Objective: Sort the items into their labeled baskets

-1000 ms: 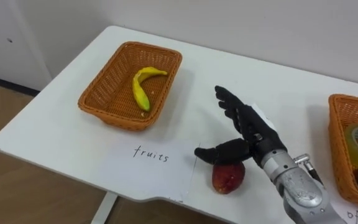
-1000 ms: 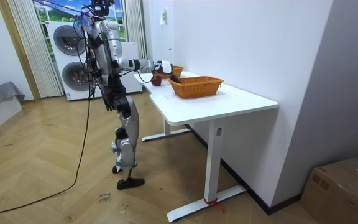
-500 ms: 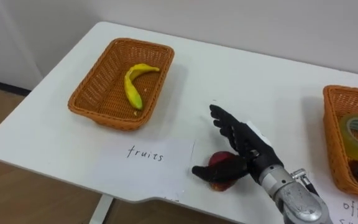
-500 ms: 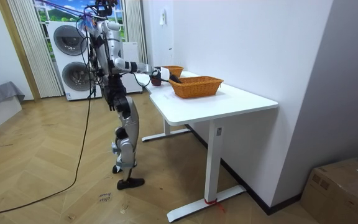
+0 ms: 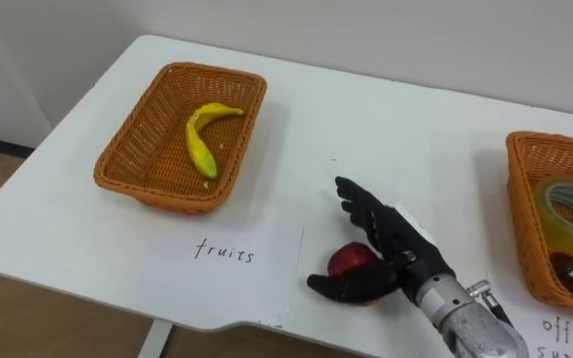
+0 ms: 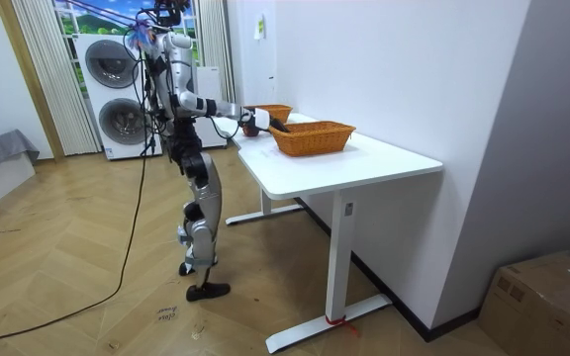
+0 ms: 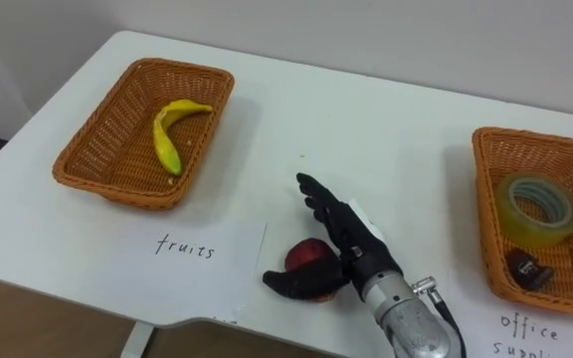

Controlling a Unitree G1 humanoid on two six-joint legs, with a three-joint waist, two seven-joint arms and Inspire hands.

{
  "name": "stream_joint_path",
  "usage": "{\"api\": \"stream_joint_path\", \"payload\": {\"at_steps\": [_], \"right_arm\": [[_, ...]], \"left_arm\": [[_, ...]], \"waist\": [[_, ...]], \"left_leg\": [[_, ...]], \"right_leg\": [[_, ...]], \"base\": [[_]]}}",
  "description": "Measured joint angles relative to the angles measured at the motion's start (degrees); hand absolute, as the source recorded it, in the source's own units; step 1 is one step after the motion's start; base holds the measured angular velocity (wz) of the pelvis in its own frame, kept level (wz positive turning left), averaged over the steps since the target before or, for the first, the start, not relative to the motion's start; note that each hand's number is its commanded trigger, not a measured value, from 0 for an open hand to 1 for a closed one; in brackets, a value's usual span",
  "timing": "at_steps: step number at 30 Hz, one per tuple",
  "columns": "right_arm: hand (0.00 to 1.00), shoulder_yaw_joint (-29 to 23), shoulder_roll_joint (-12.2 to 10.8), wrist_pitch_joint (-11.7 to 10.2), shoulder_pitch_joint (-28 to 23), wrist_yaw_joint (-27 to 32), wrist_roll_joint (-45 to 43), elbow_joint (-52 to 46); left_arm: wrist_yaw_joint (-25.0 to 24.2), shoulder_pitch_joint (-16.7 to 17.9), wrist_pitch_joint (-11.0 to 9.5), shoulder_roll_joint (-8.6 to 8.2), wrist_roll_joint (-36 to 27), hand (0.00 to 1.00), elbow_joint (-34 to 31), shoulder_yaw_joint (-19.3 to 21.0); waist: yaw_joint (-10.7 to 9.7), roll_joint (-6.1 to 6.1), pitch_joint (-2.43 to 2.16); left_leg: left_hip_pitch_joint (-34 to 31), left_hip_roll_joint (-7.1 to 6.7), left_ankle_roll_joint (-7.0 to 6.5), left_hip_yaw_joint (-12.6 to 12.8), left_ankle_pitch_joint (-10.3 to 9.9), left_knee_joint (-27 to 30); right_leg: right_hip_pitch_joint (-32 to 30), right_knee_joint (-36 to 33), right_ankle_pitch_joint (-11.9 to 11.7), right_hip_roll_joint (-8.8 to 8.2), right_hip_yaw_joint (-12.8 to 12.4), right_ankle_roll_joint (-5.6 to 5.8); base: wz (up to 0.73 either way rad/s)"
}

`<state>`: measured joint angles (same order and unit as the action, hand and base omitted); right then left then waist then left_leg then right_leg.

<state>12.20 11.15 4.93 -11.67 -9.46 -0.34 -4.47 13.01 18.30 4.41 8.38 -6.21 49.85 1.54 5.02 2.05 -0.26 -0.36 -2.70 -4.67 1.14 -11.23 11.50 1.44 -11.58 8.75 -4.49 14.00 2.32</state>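
White table (image 5: pixel 406 129), handwritten label (image 5: pixel 225 261) beside basket (image 5: pixel 155 195)

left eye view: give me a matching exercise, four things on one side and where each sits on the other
1 banana
2 red fruit
3 tape roll
4 paper sheet

a in the right basket
b on the table by the right hand
c in the left basket
d on the table in front of the left basket

Pairs: 1-c, 2-b, 3-a, 4-d

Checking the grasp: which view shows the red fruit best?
Right eye view: the red fruit shows close, between the right hand's thumb and palm. Left eye view is much alike; room view gives a distant speck.
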Motion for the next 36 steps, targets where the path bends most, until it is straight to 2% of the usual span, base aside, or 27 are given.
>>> {"api": "stream_joint_path", "payload": {"at_steps": [13, 23, 36], "right_arm": [[0.0, -0.01, 0.01, -1.89, -1.53, -0.05, 0.0, -0.06], [0.0, -0.01, 0.01, -2.83, -2.55, 0.12, -0.19, -0.06], [0.0, -0.06, -0.19, -5.24, -4.17, 1.04, -1.53, 0.26]], "left_arm": [[-0.17, 0.01, -1.26, -0.02, -1.0, 0.0, 0.06, -0.02], [-0.18, -0.01, -1.27, -0.02, -1.11, 0.0, 0.06, -0.02], [1.75, -1.01, -2.52, -0.55, -1.14, 0.0, 1.54, -0.45]], "waist": [[-0.04, -0.2, -0.12], [-0.06, -0.34, -0.15], [-0.6, -1.24, -0.05]], "left_leg": [[0.07, 0.03, 0.0, 0.53, 0.0, -0.17], [0.1, 0.04, -0.01, 0.58, 0.0, -0.21], [0.95, 0.13, -0.01, 1.34, 0.0, -0.79]], "right_leg": [[-0.31, 0.02, -0.01, 0.02, -0.42, 0.01], [-0.31, 0.03, -0.01, 0.03, -0.48, 0.01], [-0.08, 0.02, -0.01, 0.15, -1.33, 0.01]], "base": [[-0.01], [0.0], [-0.03]]}}
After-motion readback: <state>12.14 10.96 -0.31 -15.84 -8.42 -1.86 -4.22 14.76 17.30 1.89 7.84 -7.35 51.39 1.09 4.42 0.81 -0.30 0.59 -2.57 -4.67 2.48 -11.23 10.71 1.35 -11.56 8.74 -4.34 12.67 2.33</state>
